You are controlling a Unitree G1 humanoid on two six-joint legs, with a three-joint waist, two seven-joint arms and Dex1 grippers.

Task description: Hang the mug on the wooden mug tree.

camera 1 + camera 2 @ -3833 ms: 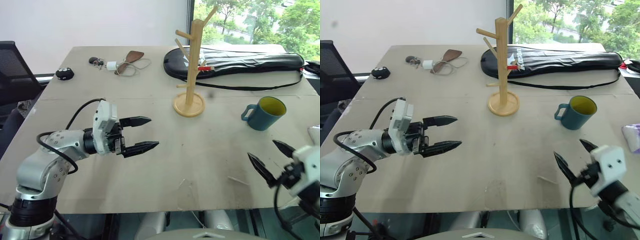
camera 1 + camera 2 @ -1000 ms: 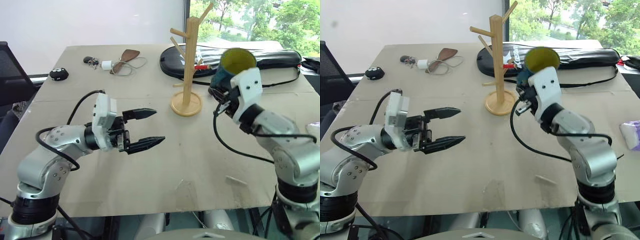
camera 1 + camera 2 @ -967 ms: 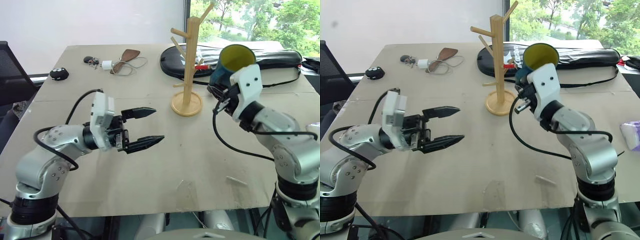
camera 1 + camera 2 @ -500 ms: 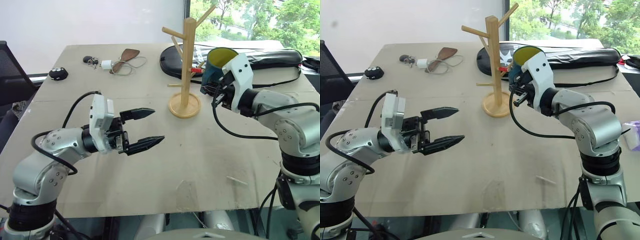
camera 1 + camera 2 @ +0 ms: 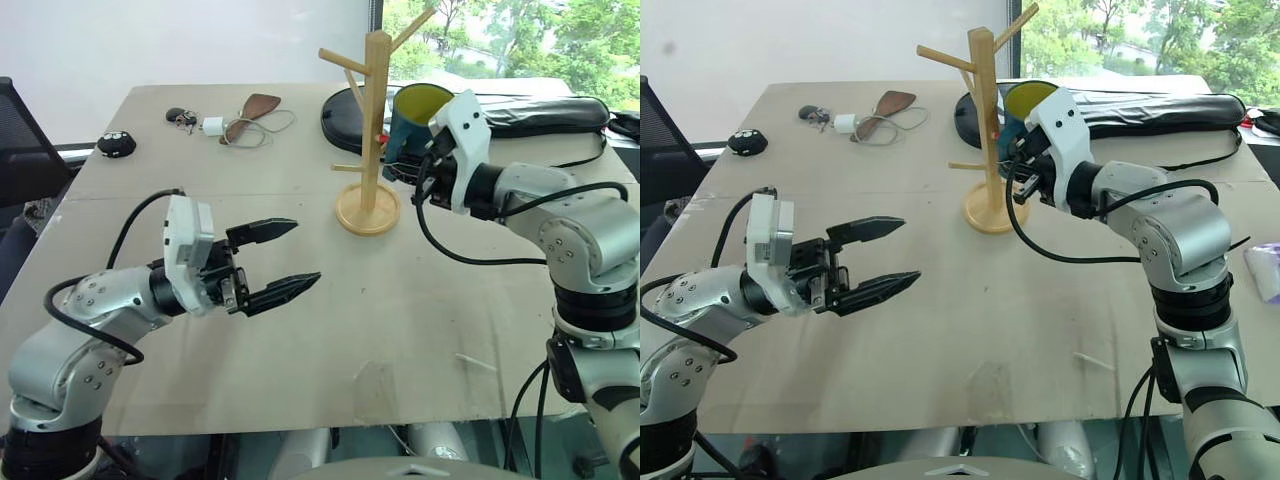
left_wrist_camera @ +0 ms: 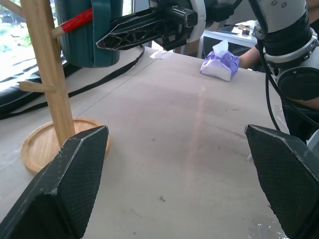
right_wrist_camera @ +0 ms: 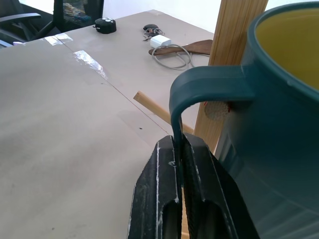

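Note:
The teal mug (image 5: 412, 117) with a yellow-green inside hangs in the air close to the right side of the wooden mug tree (image 5: 375, 105), beside the upper half of its post. My right gripper (image 7: 178, 145) is shut on the bottom of the mug's loop handle (image 7: 199, 88). The round end of a peg (image 7: 215, 110) shows through the handle's loop; whether it reaches into the loop I cannot tell. The tree's disc base (image 5: 367, 210) rests on the table. My left gripper (image 5: 303, 253) is open and holds nothing, hovering above the table left of the tree.
A long black bag (image 5: 520, 110) lies behind the tree. Keys, a white charger with its cable and a brown piece (image 5: 255, 108) lie at the back left, with a small black object (image 5: 117, 143) further left. A purple tissue pack (image 6: 219, 64) sits at the table's right.
My right gripper has carried the mug left, from a gap away to close against the tree's post. The left gripper stays open in about the same place.

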